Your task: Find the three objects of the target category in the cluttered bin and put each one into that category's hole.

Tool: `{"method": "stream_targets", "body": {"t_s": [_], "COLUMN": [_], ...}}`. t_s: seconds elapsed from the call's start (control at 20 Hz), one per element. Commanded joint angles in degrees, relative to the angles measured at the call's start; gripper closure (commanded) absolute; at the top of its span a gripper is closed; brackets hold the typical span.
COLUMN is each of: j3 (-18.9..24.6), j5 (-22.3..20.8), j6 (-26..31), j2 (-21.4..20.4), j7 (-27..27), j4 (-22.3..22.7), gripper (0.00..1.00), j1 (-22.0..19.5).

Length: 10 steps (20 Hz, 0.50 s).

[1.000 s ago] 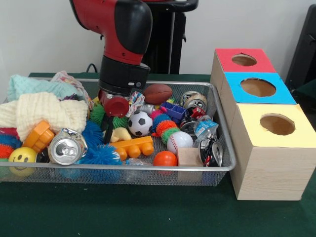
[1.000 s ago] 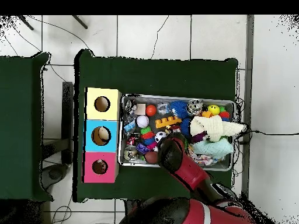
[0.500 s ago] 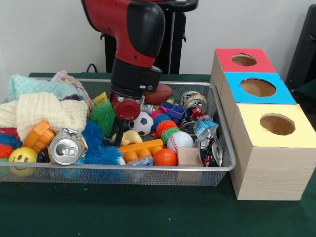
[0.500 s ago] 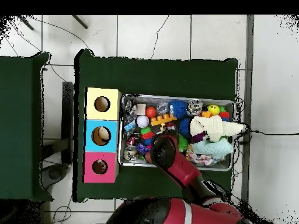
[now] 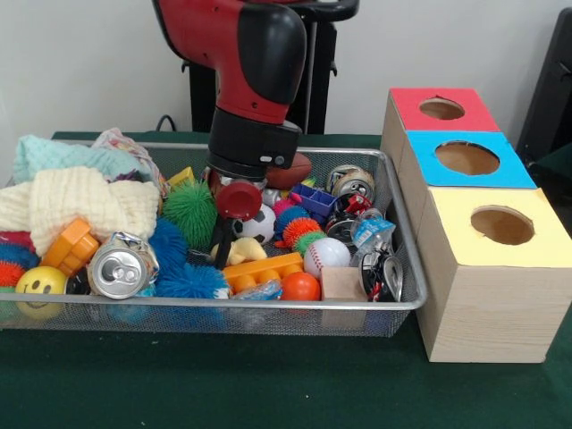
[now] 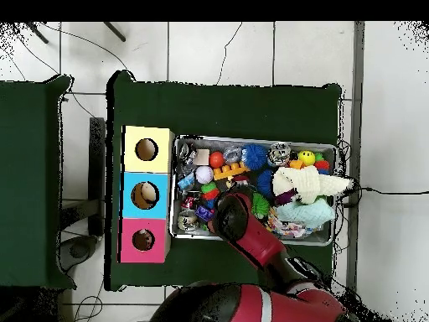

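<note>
1. One red-and-black Sawyer arm (image 5: 241,63) reaches down into a wire mesh bin (image 5: 268,308) on the green counter (image 5: 268,384).
2. End effector (image 5: 222,250) sits low amid the clutter, w/ dark fingertips beside a yellow toy (image 5: 243,248) and an orange block (image 5: 262,271); can't tell how far open it is or whether it has hold of anything.
3. Soccer ball (image 5: 259,223) lies just beside the wrist; baseball (image 5: 325,256) and orange ball (image 5: 299,286) sit toward the bin's front; brown football (image 5: 291,172) at the back edge, partly behind the arm.
4. Green spiky ball (image 5: 189,213) and blue spiky balls (image 5: 179,264) crowd the left-centre, next to a crushed silver can (image 5: 121,265) and a smiley ball (image 5: 40,284).
5. Knit cloths (image 5: 76,201) pile at the left end.
6. Three wooden boxes w/ holes stand just outside the bin's right end: red-topped (image 5: 442,109), blue-topped (image 5: 466,158), yellow-topped (image 5: 500,225).
7. Overhead: arm (image 6: 251,239) covers the bin's middle; the blue box's hole (image 6: 145,195) shows something pale inside.
</note>
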Motion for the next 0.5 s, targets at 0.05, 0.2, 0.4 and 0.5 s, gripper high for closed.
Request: {"method": "stream_targets", "body": {"t_s": [0.05,0.2,0.4,0.5], "j3": [7.1,1.8,0.1,-0.3], "j5": [1.8,3.4,4.1,4.3], "j6": [1.9,2.6,2.8,4.7], "j2": [3.4,3.3,3.0,1.6], "j7": [14.0,9.1,8.9,8.6], "j4": [-0.1,-1.4,-1.3,-0.7], "gripper": [0.0,0.0,0.0,0.0], "j1": [0.3,4.3,5.7,6.0]}}
